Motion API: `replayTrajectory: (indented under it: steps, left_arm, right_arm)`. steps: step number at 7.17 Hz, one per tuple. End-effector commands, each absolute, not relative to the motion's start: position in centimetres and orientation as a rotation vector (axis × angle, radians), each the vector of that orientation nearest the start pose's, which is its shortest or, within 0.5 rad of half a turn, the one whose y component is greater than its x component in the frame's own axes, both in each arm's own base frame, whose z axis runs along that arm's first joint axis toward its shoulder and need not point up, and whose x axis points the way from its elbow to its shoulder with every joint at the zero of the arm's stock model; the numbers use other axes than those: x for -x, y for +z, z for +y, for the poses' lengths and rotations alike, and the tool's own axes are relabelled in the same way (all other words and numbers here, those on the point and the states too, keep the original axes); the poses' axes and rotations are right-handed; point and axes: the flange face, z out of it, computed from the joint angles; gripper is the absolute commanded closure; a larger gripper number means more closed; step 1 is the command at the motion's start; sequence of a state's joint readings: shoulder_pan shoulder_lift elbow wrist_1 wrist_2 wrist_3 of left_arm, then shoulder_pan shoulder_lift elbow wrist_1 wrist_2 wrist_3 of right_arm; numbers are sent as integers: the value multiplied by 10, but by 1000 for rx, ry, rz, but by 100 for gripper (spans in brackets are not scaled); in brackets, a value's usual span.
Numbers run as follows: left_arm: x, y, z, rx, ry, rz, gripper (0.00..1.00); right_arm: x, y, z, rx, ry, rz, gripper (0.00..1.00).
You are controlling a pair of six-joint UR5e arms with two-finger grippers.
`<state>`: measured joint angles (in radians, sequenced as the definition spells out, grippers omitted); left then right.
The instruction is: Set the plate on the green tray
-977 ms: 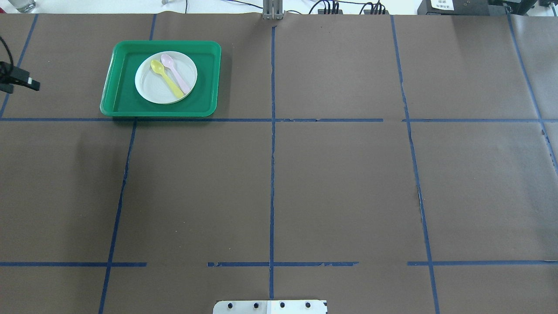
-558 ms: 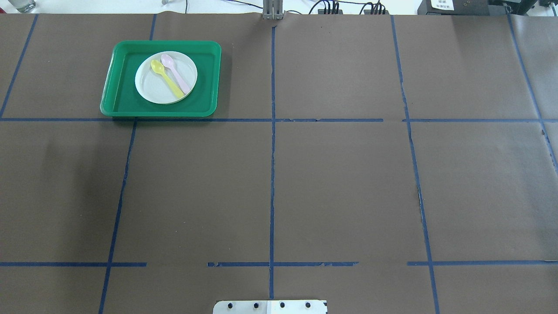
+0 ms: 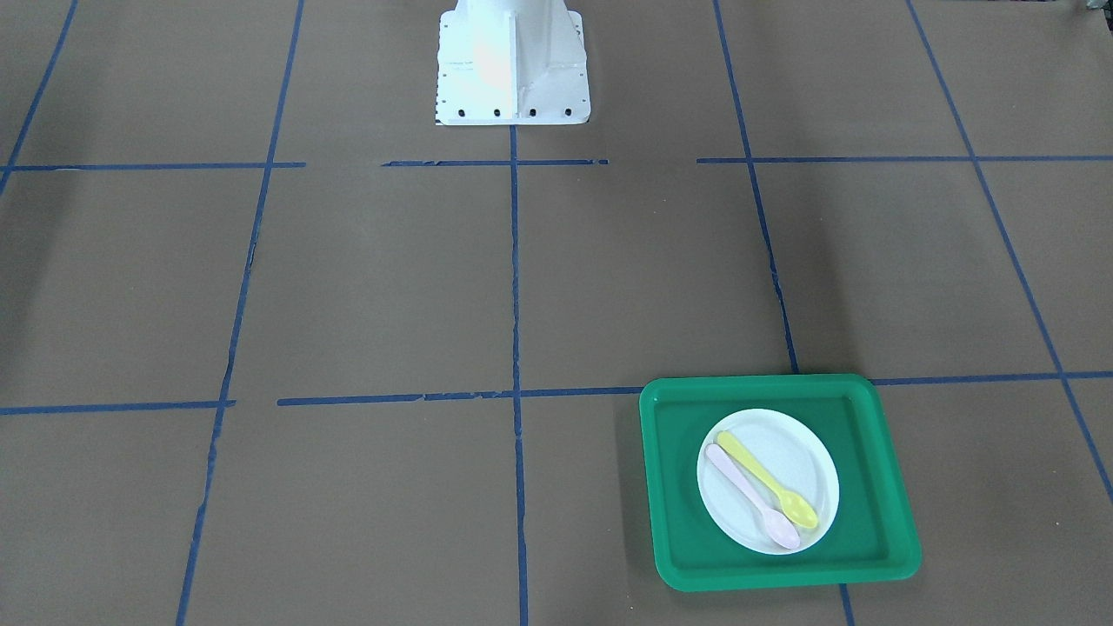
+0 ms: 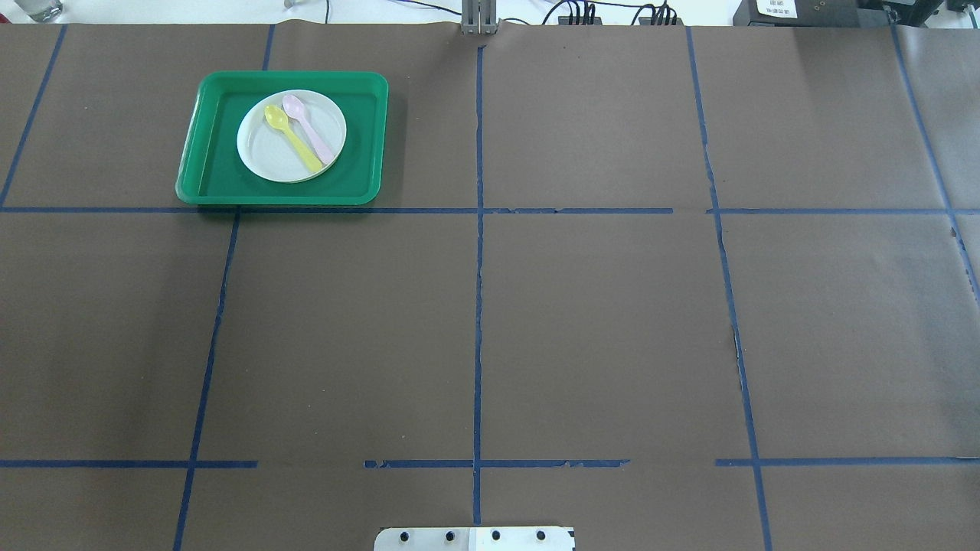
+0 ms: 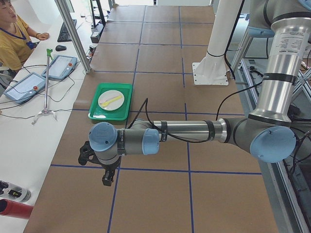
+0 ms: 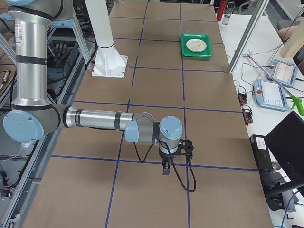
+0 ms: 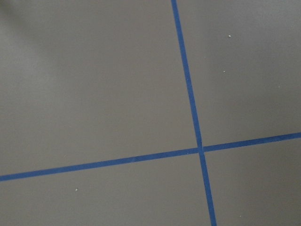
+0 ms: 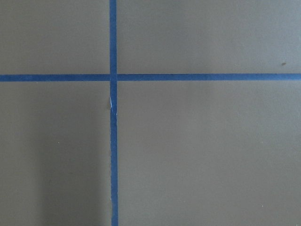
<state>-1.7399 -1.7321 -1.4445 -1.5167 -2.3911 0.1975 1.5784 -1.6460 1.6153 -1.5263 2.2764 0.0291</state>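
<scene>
The small white plate (image 4: pixel 264 153) lies inside the green tray (image 4: pixel 279 200) at the table's far left; a yellow spoon (image 4: pixel 293 138) and a pink spoon (image 4: pixel 308 130) lie on the plate. Plate (image 3: pixel 800 461) and tray (image 3: pixel 783 580) also show in the front-facing view. Neither gripper shows in the overhead or front-facing views. My left gripper (image 5: pixel 107 178) hangs over the table's left end, well away from the tray (image 5: pixel 97 116). My right gripper (image 6: pixel 166 170) hangs over the right end. I cannot tell whether either is open or shut. Both wrist views show only brown paper and blue tape.
The white post on a flat foot stands at the table's near-robot edge. An operator (image 5: pixel 14 39) sits at a side bench with tablets (image 5: pixel 60 65) and a small stand (image 5: pixel 46 97). Another tablet (image 6: pixel 268 92) and a laptop (image 6: pixel 289 142) lie beyond the table's long edge.
My left gripper, at the overhead view's left edge a second ago, has withdrawn out of that view. The plate, spoons and tray have not moved.
</scene>
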Motion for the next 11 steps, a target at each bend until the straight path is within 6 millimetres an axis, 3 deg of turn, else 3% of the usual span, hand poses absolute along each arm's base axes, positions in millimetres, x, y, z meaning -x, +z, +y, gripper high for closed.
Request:
replayTrajectory:
  steps: [1,2,3,4,6,8,9,10,11]
  left_arm:
    - [152,616,-515,-104,-58,813,0]
    - [142,620,-509,-88,-55,818,0]
    - [94,618,-520,-45,7,821,0]
    - [67,612,-526,-39,45,823,0]
    - [67,616,-507,-56,54,833,0]
    - [68,630,-465,-35,47,834,0]
    - [69,635,-454,-26,40,834,0]
    - [78,623,-452,-56,31,833,0]
    - [89,628,-451,-52,4,824,0]
  right_arm:
    - [-72,673,-460,-6,30,-706,0]
    - [-72,673,-460,-6,30,-706,0]
    - [-72,673,-460,-6,30,-706,0]
    - [-72,673,-460,-6,30,-706,0]
    - [-72,673,-460,-6,30,-706,0]
    - [-72,673,-460,-6,30,-706,0]
    - [-72,673,-460,-6,30,-706,0]
    - [-72,673,-460,-6,30,-706,0]
    - [-72,673,-460,-6,30,-706,0]
